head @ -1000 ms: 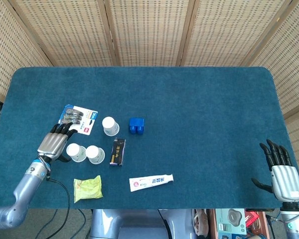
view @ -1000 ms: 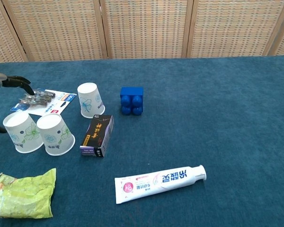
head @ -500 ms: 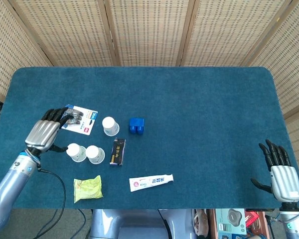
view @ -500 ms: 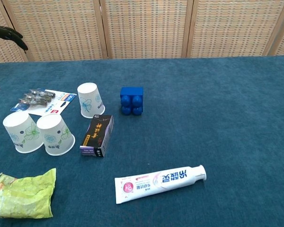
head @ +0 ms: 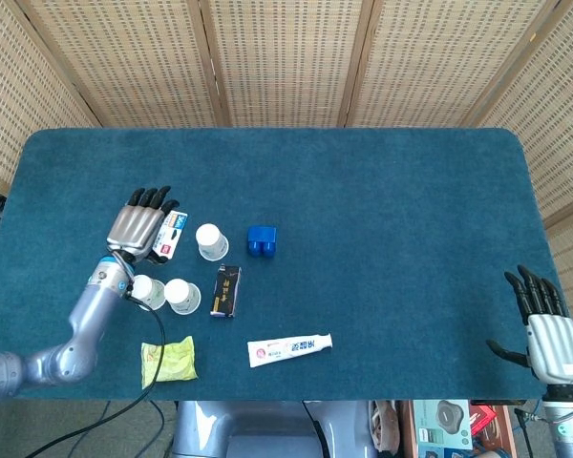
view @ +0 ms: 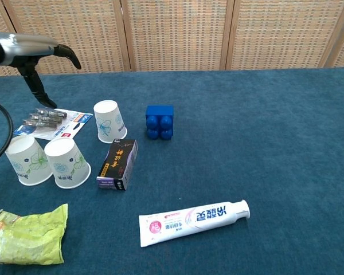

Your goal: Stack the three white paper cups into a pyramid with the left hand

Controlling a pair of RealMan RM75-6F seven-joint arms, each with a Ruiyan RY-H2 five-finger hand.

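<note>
A: Where are the cups?

B: Two of them, the left cup (view: 27,160) and the middle cup (view: 66,162), stand upside down and touching, near the table's (head: 382,191) front left. The third cup (view: 109,121) stands apart behind them, also upside down, just beside the black box (view: 118,164).

A: And the hands?

B: The left hand (head: 141,225) hovers over the card of clips (view: 51,122), fingers spread, holding nothing. The right hand (head: 546,332) sits at the far right edge, fingers apart too, well away from everything.

A: How would the third cup handle?

B: I'd judge it very light and thin-walled, so it dents under a hard squeeze and tips from a nudge. The paper looks smooth, possibly slippery.

A: Where to take hold?

B: Around its side wall, fairly high near the closed base, with thumb opposite the fingers and gentle pressure. Then it can go down across the two touching bases without knocking them apart
</note>
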